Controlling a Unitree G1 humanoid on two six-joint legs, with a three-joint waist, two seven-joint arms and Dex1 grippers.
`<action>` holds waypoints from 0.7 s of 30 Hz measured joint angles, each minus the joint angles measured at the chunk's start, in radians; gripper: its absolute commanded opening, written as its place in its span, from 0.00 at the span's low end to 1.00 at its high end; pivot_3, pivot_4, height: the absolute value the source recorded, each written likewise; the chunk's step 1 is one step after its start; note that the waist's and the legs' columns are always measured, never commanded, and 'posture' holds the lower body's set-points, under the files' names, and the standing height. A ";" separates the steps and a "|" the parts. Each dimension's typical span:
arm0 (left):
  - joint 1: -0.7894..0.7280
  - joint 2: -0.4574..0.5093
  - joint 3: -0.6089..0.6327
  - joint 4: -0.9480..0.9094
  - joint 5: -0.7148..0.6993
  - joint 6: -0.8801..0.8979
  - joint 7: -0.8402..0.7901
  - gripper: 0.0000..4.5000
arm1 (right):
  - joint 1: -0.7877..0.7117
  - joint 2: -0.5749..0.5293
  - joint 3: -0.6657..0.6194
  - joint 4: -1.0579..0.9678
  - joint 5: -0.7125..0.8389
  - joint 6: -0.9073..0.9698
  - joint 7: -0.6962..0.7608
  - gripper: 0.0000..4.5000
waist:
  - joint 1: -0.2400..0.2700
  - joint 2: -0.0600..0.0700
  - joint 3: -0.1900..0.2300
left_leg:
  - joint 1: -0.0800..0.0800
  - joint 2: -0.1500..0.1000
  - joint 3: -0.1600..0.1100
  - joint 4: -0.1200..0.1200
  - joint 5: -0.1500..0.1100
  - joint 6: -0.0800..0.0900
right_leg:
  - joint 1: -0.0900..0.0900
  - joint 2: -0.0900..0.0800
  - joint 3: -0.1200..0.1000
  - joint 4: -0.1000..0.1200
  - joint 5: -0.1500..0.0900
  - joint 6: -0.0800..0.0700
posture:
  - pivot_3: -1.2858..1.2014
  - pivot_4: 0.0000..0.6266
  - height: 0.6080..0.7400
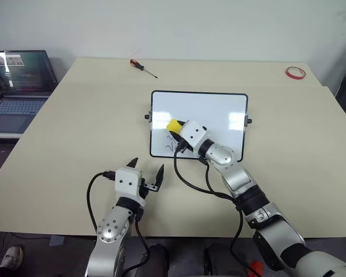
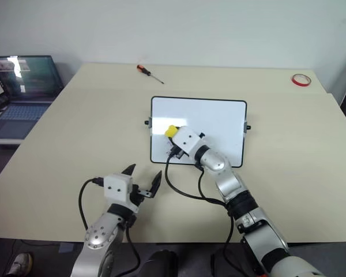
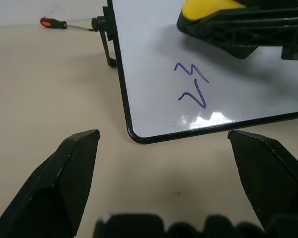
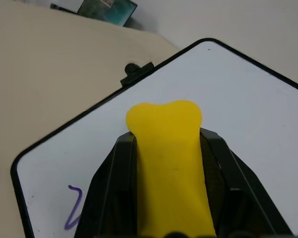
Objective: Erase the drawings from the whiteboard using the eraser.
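Head views: whiteboard (image 1: 219,115) flat on the beige surface (image 1: 75,127), right hand (image 1: 174,130) reaching over its left part, clamped on the yellow eraser (image 1: 174,125). Eraser sticking out past the fingertips, over the white face, just beyond the drawings (image 1: 173,146) near the board's near-left corner. Left hand (image 1: 145,171) near the front edge of the surface, just short of that corner, fingers spread wide, gripping nothing. Screwdriver (image 1: 143,66) beyond the board, red tape ring (image 1: 295,73) at the far right corner, laptop (image 1: 17,86) off to the left, beside the surface.

Left wrist view: two black fingers (image 3: 64,173) set far apart, the board's rounded corner between them and a little ahead. Purple zigzag marks on the white just inside that corner. Yellow block in the other hand's black fingers farther along the board, whether touching the board, cannot tell.

Right wrist view: eraser squeezed between both black fingers (image 4: 116,183), its rounded end above the white face. One purple stroke beside the fingers, near the corner, apart from the eraser.
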 measured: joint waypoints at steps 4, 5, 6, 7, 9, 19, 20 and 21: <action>-0.005 0.002 0.001 0.000 0.000 0.003 -0.001 1.00 | -0.024 0.008 0.014 0.059 -0.041 -0.005 -0.039 0.29 | 0.000 0.000 0.000 | -0.006 0.000 0.000 0.001 0.001 -0.001 | -0.006 0.000 0.000 0.002 0.000 0.000 | 0.52 0.24 1.00; -0.008 0.002 0.000 0.000 -0.001 0.003 -0.003 1.00 | -0.029 0.010 0.015 0.062 -0.049 -0.004 -0.044 0.29 | -0.001 0.000 0.000 | -0.006 0.000 0.000 0.001 0.001 -0.001 | -0.006 0.000 0.000 0.002 0.000 0.000 | 0.52 0.24 1.00; -0.011 0.003 0.000 0.000 -0.001 0.003 -0.003 1.00 | -0.031 0.012 0.018 0.064 -0.059 -0.001 -0.049 0.29 | -0.001 0.000 0.000 | -0.006 0.000 0.000 0.001 0.001 -0.001 | -0.006 0.000 0.000 0.002 0.000 0.000 | 0.52 0.24 1.00; -0.014 0.004 0.000 0.000 -0.001 0.004 -0.003 1.00 | -0.031 0.014 0.023 0.064 -0.068 0.001 -0.052 0.29 | -0.001 0.000 0.000 | -0.005 0.000 0.000 0.001 0.001 -0.001 | -0.006 0.000 0.000 0.002 0.000 0.000 | 0.52 0.24 1.00; -0.020 0.004 0.000 0.000 -0.001 0.006 -0.004 1.00 | -0.026 0.016 0.032 0.058 -0.070 0.004 -0.047 0.29 | -0.001 0.000 -0.001 | -0.005 0.000 0.000 0.001 0.001 -0.001 | -0.006 0.000 0.000 0.002 0.000 0.000 | 0.52 0.24 1.00; -0.044 0.013 0.005 0.000 -0.010 0.018 -0.006 1.00 | 0.100 -0.023 0.091 -0.049 -0.065 0.032 0.105 0.29 | 0.000 0.000 -0.001 | -0.005 0.000 0.000 0.002 0.001 -0.001 | -0.006 0.000 0.000 0.002 0.000 0.000 | 0.52 0.24 1.00; -0.044 0.013 0.005 0.000 -0.010 0.018 -0.006 1.00 | 0.099 -0.029 0.091 -0.052 -0.065 0.034 0.116 0.29 | 0.000 0.000 -0.001 | -0.005 0.000 0.000 0.002 0.001 -0.001 | -0.005 0.000 -0.001 0.002 0.000 0.000 | 0.52 0.24 1.00; -0.044 0.014 0.006 0.000 -0.011 0.018 -0.006 1.00 | 0.097 -0.033 0.091 -0.053 -0.063 0.035 0.122 0.29 | 0.000 0.000 -0.001 | -0.005 0.000 -0.001 0.002 0.001 -0.001 | -0.005 0.000 -0.001 0.002 0.000 0.000 | 0.52 0.24 1.00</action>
